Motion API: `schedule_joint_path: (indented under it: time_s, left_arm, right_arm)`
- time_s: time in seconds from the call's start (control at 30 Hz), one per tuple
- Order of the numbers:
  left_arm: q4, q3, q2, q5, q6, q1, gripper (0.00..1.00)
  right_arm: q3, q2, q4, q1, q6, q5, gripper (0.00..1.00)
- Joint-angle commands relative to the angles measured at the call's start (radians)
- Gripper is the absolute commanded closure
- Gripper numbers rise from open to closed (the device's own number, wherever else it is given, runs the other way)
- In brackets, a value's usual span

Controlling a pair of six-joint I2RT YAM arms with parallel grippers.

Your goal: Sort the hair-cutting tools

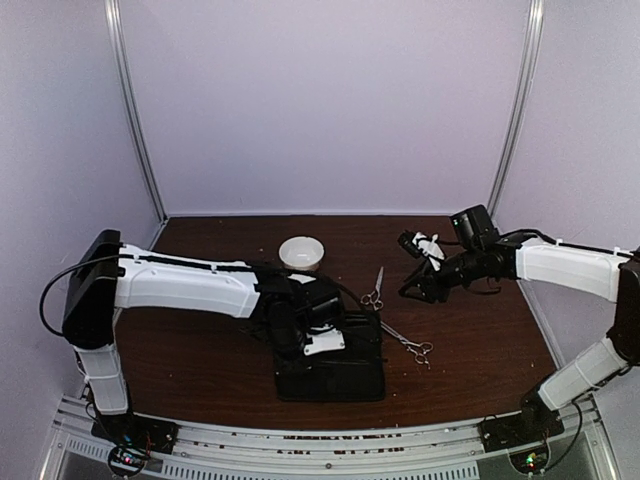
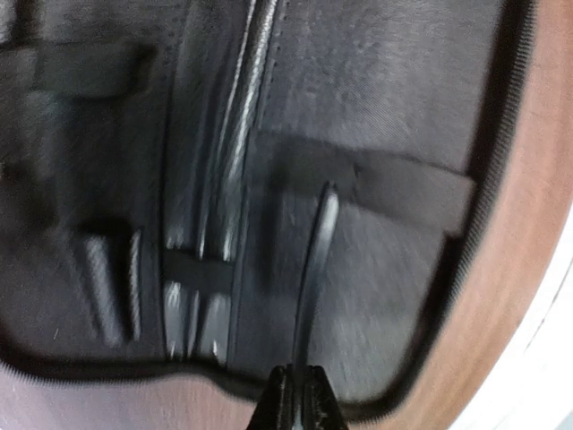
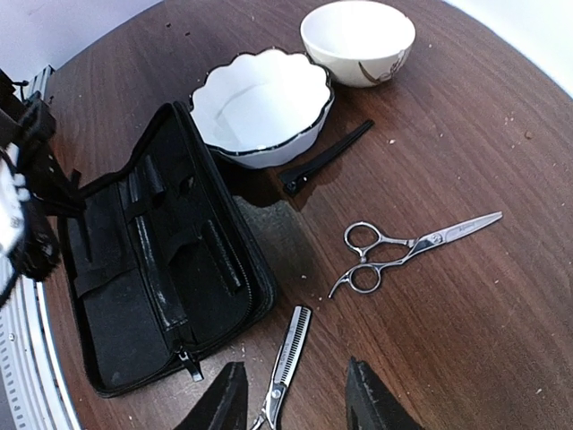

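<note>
Over on the left, the left fingers (image 2: 296, 394) are pinched tight on the near end of a thin black stick (image 2: 313, 269), right above the open black case (image 2: 403, 107). The wrist picture is blurred. The black stick runs away from the fingers across the case's lining, and its far tip is at an elastic strap (image 2: 394, 179). Whether it is tucked under that strap, I cannot tell. The black case lies flat and unzipped on the bench (image 3: 466, 340).

Moving right, a scalloped white bowl (image 3: 260, 103) sits just beside the far end of the case, with a round white bowl (image 3: 358, 40) beyond it. A black clip (image 3: 327, 157) lies on the bench close against the scalloped bowl's rim.

Further right come the plain scissors (image 3: 403, 251). Their blades are closed, they lie flat on the wood, and they are well apart from the case. The thinning scissors (image 3: 288, 358), toothed blade showing, lie near the case's zip corner.

And on the far right, the right fingers (image 3: 224, 403) stand moderately apart with nothing gripped. In the wrist view, the handle end of the thinning scissors shows in the gap between them.
</note>
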Motion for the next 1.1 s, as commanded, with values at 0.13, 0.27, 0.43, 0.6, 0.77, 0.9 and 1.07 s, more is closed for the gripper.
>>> schedule_joint_path:
  time_s: [0.13, 0.27, 0.43, 0.6, 0.77, 0.9, 1.07]
  left_arm:
    - [-0.162, -0.011, -0.083, 0.027, -0.045, -0.02, 1.0]
    - [-0.175, -0.032, -0.083, 0.031, -0.057, -0.04, 1.0]
    - [-0.181, -0.045, -0.07, 0.02, -0.067, -0.055, 1.0]
    - [-0.181, -0.026, -0.029, -0.002, -0.071, -0.059, 1.0]
    - [-0.181, 0.018, 0.029, -0.035, -0.047, -0.06, 1.0]
    - [-0.181, 0.054, 0.073, -0.044, -0.022, -0.062, 1.0]
    - [-0.182, 0.094, 0.113, -0.039, 0.01, -0.074, 1.0]
  right_arm:
    - [0.042, 0.122, -0.021, 0.043, 0.009, -0.01, 0.58]
    - [0.059, 0.164, -0.038, 0.073, 0.005, -0.007, 0.58]
    - [0.091, 0.199, -0.068, 0.097, -0.002, 0.003, 0.57]
    - [0.101, 0.206, -0.081, 0.106, -0.009, -0.003, 0.57]
    - [0.105, 0.198, -0.094, 0.106, -0.019, -0.017, 0.56]
    - [0.102, 0.189, -0.086, 0.106, -0.021, -0.015, 0.56]
    - [0.113, 0.177, -0.098, 0.106, -0.022, -0.01, 0.56]
